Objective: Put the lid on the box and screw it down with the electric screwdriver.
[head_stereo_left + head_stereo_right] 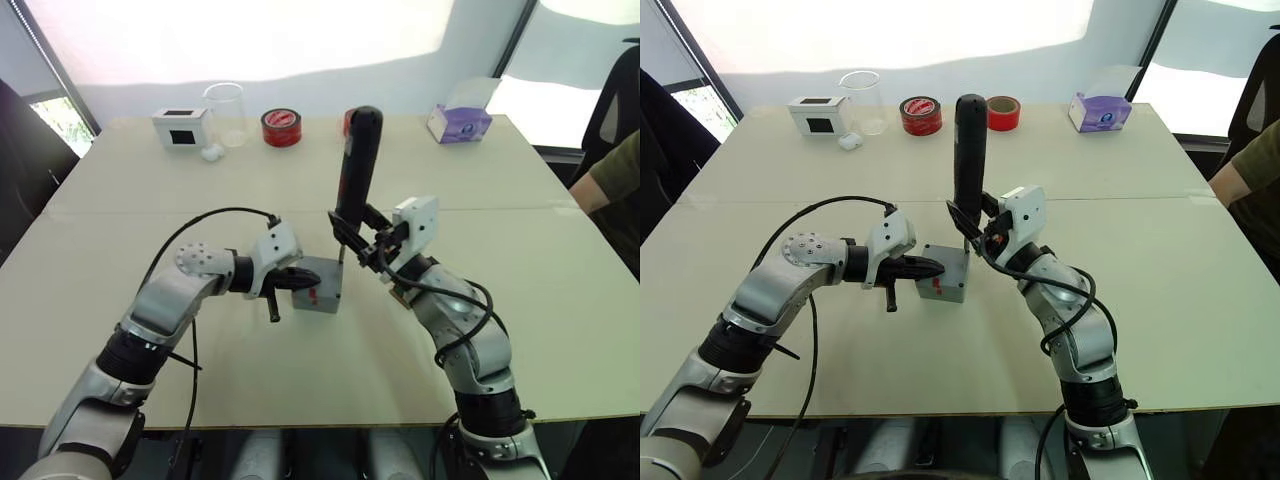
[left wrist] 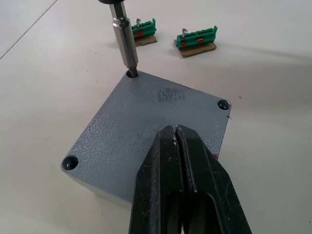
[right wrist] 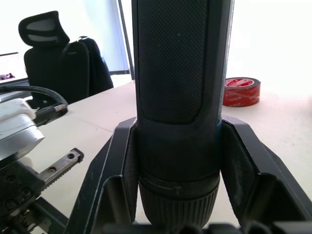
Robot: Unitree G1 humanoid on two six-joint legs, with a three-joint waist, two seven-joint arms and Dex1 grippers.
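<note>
Lid sits seated on the box, edges flush, near the middle of the table. Three corner screw holes are visible in the left wrist view; the fourth corner is hidden by the fingers. Box side wall shows a small red mark in the head views.

Electric screwdriver stands nearly upright, slightly tilted, bit down in the lid's corner hole on the side away from the robot. Right gripper is clamped around the lower body of the tool, one black finger on each side of the barrel per the right wrist view.

Left gripper has its two fingers pressed together, nothing between them, tips resting on the lid top near its centre, arm coming in from the robot's left.

Two small green pieces lie on the table just beyond the box, seen past the bit in the left wrist view.

Far edge of table: white box with black window, clear glass beaker, red tape roll, a second reddish tape roll behind the screwdriver, purple tissue box.

A person's arm in a green sleeve shows at the table's right edge.
</note>
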